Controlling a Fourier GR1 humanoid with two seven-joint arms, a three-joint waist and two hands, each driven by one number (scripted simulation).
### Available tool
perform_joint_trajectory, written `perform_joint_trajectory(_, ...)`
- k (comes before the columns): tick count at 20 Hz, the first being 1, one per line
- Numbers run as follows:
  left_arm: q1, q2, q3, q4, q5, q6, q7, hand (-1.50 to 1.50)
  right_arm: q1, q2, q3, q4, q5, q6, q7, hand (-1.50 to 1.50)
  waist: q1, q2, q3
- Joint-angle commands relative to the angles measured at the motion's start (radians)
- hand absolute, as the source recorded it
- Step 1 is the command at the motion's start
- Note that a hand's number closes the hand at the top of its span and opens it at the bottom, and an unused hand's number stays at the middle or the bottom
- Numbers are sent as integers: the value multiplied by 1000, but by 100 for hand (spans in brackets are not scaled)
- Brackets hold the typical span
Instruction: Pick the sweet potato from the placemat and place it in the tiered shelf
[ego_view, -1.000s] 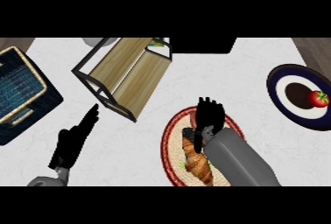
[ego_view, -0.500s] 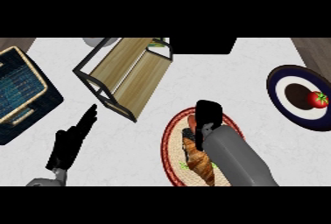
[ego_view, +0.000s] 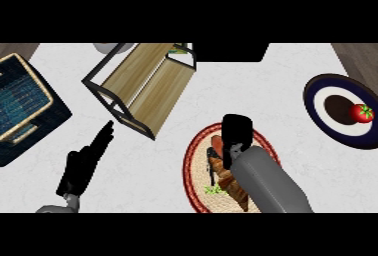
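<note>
On the round placemat (ego_view: 196, 160), low and right of centre, lies the sweet potato (ego_view: 227, 181), lengthwise and partly hidden under the grey forearm; the right robot hand (ego_view: 236, 132) sits on its far end, and where a second ago its fingers stood spread above the mat, they are now folded down into a compact block, with what looks like the thumb dark against the left flank; I judge the grasp closed but the lift not begun, since the sweet potato is not yet off the mat; next comes a raise and a carry up-left to the tiered shelf (ego_view: 148, 80), well apart across the white bench (ego_view: 280, 90); the left robot hand (ego_view: 85, 160) rests at lower left, fingers straight, holding nothing, unmoved.
</note>
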Motion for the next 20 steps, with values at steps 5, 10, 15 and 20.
perform_joint_trajectory(5,1,4,25,-40,-6,-9,51,0,-58,-54,-45,-113,25,24,-107,150,6,10,7)
perform_joint_trajectory(10,-16,-16,-8,-8,-24,-14,6,0,-138,-199,5,-198,-123,103,-660,150,38,23,12)
perform_joint_trajectory(15,-15,-34,-5,9,-31,5,1,0,-248,-401,-142,-150,-215,83,-1014,150,29,25,9)
perform_joint_trajectory(20,-39,21,44,14,2,-42,13,0,-340,-415,-354,-95,-400,111,-1128,150,21,19,8)
